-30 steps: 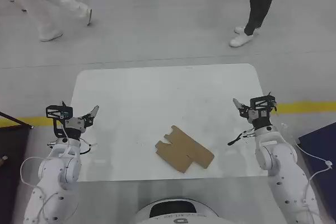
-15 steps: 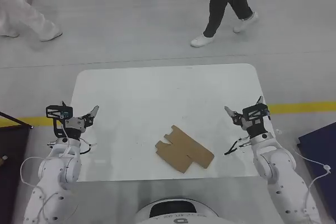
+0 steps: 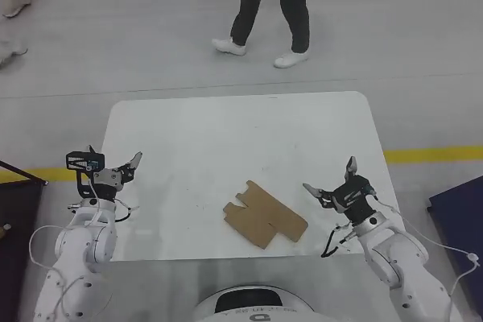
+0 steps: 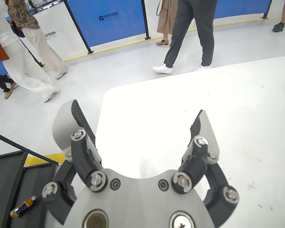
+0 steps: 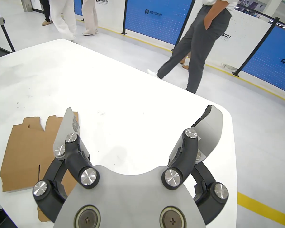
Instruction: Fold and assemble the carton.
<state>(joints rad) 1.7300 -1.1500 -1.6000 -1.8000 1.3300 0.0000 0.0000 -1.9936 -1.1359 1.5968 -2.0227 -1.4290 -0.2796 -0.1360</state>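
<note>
Carton lies flat and unfolded on the white worktop, a brown cardboard sheet in the near half, a little right of the middle and turned at a slant to the worktop's edges. Its far-left end is cut into flaps with a notch between them, and another notch shows at its near-right end.

At the far left, beside the worktop, stands a dark rack with an orange bottle lying on it. The left claw sits at the worktop's left edge, about midway between near and far, well apart from the carton. Its jaws are spread wide with nothing between them. In the left wrist view the left claw has black ribbed pads on the inner faces of its fingers, and bare white worktop shows in the gap.

The right claw is over the right part of the worktop, just right of the carton and near it, with a gap between them in the top view. It too is spread wide and holds nothing. In the right wrist view the right claw points across the worktop, and the carton lies flat beside one of its fingers. A yellow line runs along the floor to the right of the worktop.
</note>
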